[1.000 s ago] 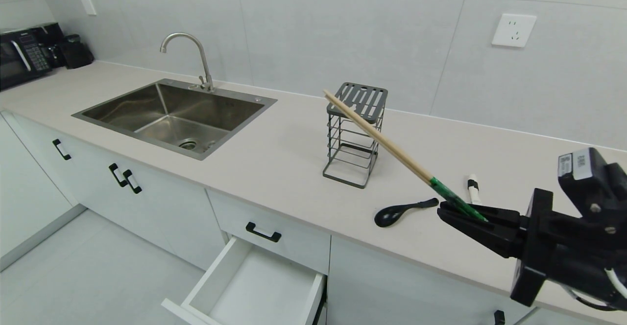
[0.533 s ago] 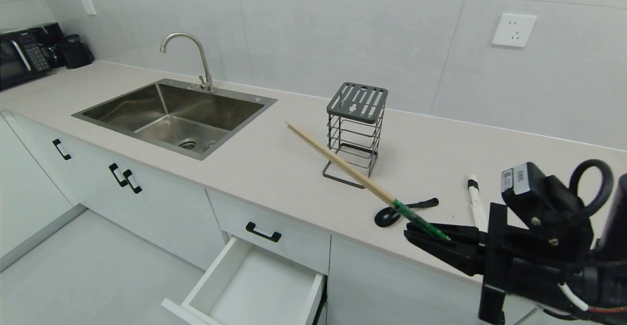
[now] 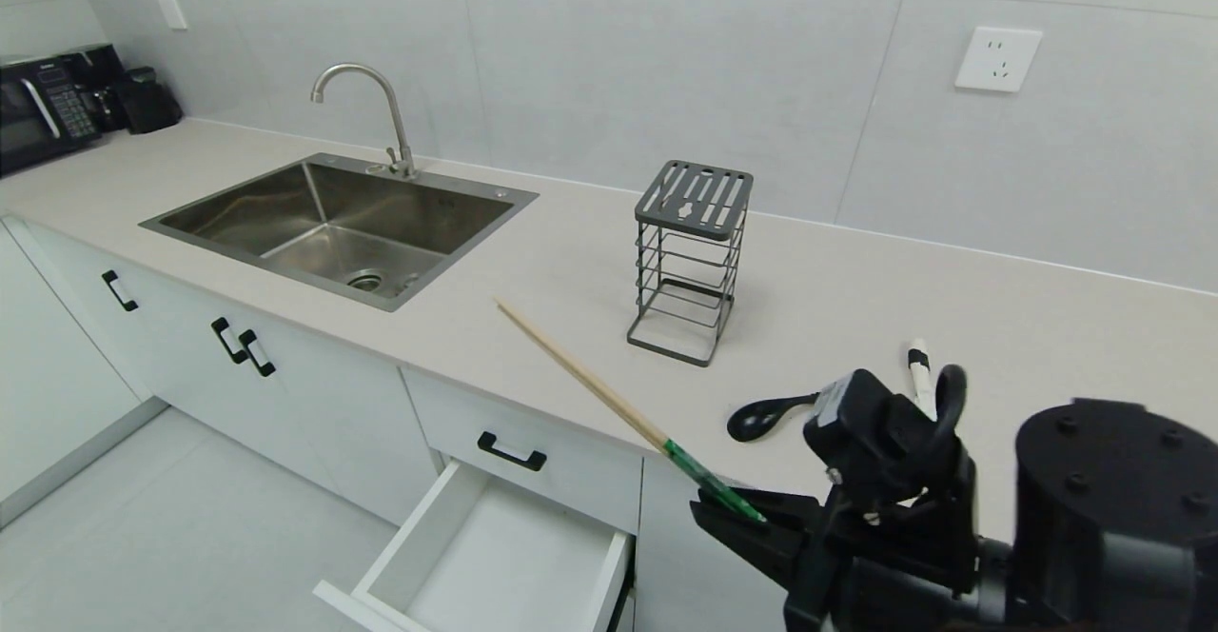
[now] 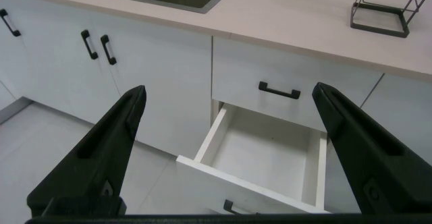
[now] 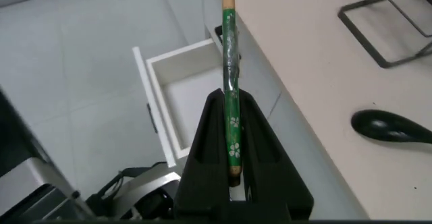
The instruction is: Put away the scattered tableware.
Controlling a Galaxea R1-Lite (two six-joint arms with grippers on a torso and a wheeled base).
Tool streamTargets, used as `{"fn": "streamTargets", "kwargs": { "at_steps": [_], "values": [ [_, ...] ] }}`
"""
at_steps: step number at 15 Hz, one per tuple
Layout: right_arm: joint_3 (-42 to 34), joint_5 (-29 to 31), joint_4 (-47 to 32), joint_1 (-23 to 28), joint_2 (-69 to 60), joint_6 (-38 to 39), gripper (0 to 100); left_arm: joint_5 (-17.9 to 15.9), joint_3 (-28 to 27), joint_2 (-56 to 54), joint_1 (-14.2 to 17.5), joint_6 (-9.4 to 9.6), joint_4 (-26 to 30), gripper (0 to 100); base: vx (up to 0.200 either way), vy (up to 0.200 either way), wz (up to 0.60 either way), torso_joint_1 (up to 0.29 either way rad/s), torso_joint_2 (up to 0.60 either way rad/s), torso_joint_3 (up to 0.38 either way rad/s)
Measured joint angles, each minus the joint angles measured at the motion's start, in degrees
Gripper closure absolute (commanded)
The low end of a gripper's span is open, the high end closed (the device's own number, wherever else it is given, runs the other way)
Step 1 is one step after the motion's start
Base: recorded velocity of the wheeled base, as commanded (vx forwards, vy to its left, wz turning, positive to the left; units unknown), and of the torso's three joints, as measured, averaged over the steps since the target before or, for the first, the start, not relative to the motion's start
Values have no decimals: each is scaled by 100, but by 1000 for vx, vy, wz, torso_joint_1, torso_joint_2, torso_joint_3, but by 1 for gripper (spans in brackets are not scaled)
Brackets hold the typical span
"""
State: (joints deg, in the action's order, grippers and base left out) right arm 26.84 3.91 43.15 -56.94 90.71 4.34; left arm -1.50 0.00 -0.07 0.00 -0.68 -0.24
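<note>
table [image 3: 533, 318]: long pale top along the tiled wall, white cabinets underneath

sink [image 3: 400, 208]: steel, set into the table toward the robot's left, with the tap at its back edge

drawer [image 3: 419, 518]: pulled open under the table's front edge, roughly below the gap between the sink and the rack, white inside

right gripper [image 3: 733, 513]: low on the robot's right, out in front of the table's front edge. The fingers are pinched tight on the green end of the chopstick, so it's a narrow grip with the stick running straight out between them

left gripper [image 4: 229, 92]: fingers spread wide with nothing in them, hanging out in front of the cabinets with the open drawer below

rack [image 3: 690, 261]: dark wire thing with a slotted top, standing upright on the table to the right of the sink

chopstick [image 3: 590, 380]: off the table and up in the air. The long axis slants up and away from the fingers toward the robot's left, with the bare wood tip aimed at the sink side. From the right wrist view it lines up over the near corner of the drawer and the table edge

spoon [image 3: 761, 415]: black, lying flat on the table near the front edge, just behind the right gripper

white utensil [image 3: 918, 365]: lying on the table just right of the spoon, with a dark band on it. Can't tell what it is exactly
</note>
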Motion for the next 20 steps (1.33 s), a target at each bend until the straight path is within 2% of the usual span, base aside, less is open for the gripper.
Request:
{"fn": "streamTargets", "kwargs": {
  "at_steps": [3, 5, 6, 15, 18, 20],
  "values": [
    [308, 1113, -24, -297, 562, 4, 100, 0, 0, 0, 0, 0, 2, 0, 0, 0, 0, 0, 0, 0],
    [518, 1601, 66, -529, 979, 50, 100, 2, 0, 0, 0, 0, 0, 0, 0, 0, 600, 2, 2, 0],
    [612, 1631, 129, -649, 1108, 59, 100, 0, 0, 0, 0, 2, 0, 0, 0, 0, 600, 2, 2, -2],
    [1064, 1603, -111, -1232, 1406, 340, 100, 0, 0, 0, -2, 2, 2, 0, 0, 0, 0, 0, 0, 0],
    [1438, 1607, -1251, -1375, 1412, 628, 100, 2, 0, 0, 0, 2, 0, 0, 0, 0, 0, -60, 112, 65],
    [1670, 1609, -1415, -1412, 1445, 636, 100, 2, 0, 0, 0, 0, 2, 0, 0, 0, 0, -212, 415, 198]
  ]
}}
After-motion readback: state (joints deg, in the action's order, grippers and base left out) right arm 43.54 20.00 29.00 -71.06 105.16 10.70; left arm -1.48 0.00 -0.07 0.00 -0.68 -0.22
